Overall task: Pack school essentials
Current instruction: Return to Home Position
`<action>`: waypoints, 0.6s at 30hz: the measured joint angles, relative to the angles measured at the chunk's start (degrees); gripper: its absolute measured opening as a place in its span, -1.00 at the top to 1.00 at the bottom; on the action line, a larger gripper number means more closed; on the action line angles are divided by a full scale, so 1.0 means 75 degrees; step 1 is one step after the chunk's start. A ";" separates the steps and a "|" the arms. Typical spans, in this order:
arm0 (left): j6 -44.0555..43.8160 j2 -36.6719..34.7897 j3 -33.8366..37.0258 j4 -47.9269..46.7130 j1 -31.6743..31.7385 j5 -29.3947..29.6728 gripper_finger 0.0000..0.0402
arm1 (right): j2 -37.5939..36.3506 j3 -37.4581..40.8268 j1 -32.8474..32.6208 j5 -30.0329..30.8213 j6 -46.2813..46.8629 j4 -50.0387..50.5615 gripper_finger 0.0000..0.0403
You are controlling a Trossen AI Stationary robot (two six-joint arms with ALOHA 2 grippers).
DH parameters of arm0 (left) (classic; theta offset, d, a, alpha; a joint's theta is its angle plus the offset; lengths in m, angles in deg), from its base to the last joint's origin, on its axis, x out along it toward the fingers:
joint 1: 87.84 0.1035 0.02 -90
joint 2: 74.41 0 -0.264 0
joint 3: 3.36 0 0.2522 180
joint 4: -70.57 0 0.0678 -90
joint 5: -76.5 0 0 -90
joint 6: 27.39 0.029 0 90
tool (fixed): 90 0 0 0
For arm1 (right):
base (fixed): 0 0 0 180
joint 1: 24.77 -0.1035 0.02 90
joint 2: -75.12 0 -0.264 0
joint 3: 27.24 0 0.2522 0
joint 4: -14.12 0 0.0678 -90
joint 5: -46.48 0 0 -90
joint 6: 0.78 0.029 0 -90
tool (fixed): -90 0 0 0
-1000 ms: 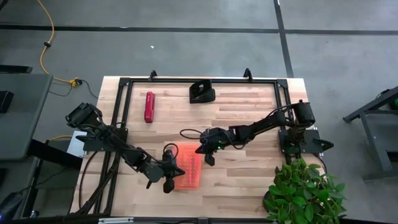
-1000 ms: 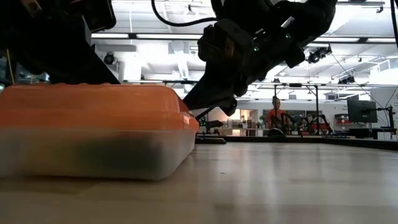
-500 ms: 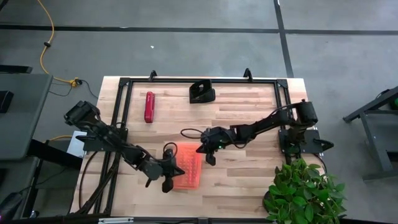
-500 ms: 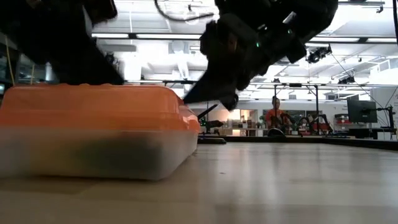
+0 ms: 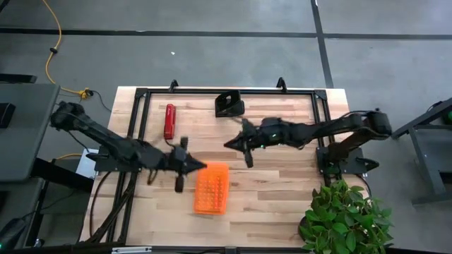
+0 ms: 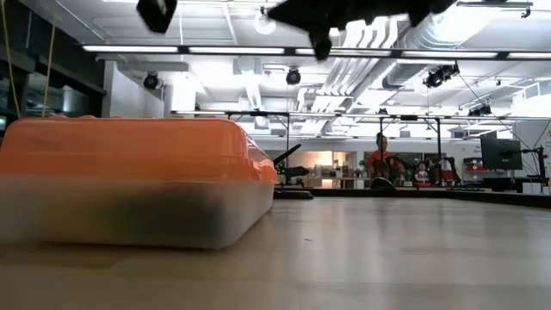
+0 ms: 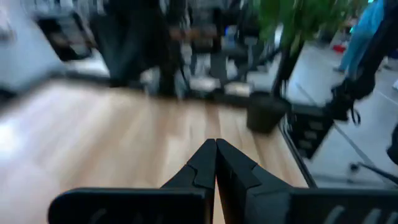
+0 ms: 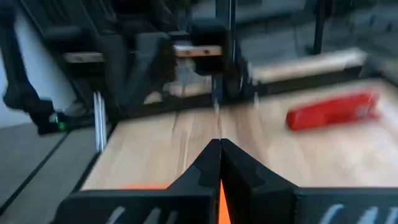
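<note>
orange box (image 5: 211, 189) closed; left claw (image 5: 203, 167) and right claw (image 5: 228, 144) pinched

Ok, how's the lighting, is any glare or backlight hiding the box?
Low view: ceiling lights backlight the scene, so the arms are black silhouettes up top, yet the orange-lidded box reads fine, its base shadowed. High view: even light, no glare on the table; left gripper and right gripper hang above it.

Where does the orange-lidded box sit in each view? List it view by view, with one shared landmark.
High view: orange-lidded box on the table's lower middle, clear of both arms.
Low view: fills the left side, lid down.
Left wrist view: not in it.
Right wrist view: an orange sliver at the bottom edge, behind the right gripper.
Landmark: red bar, also in the right wrist view.
</note>
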 joint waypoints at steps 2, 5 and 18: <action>0.0541 -0.0522 -0.0071 -0.0010 0.0363 -0.0264 1.00 | -0.0381 0.0000 0.0058 0.0051 -0.0150 0.0015 1.00; 0.0924 -0.1222 -0.0218 -0.0199 0.0946 -0.0632 1.00 | -0.0851 0.0000 0.0117 0.0138 -0.0308 0.0081 1.00; 0.1478 -0.2299 -0.1569 -0.2886 0.2926 -0.2117 1.00 | -0.1929 0.0000 0.0135 0.0374 -0.0469 0.0560 1.00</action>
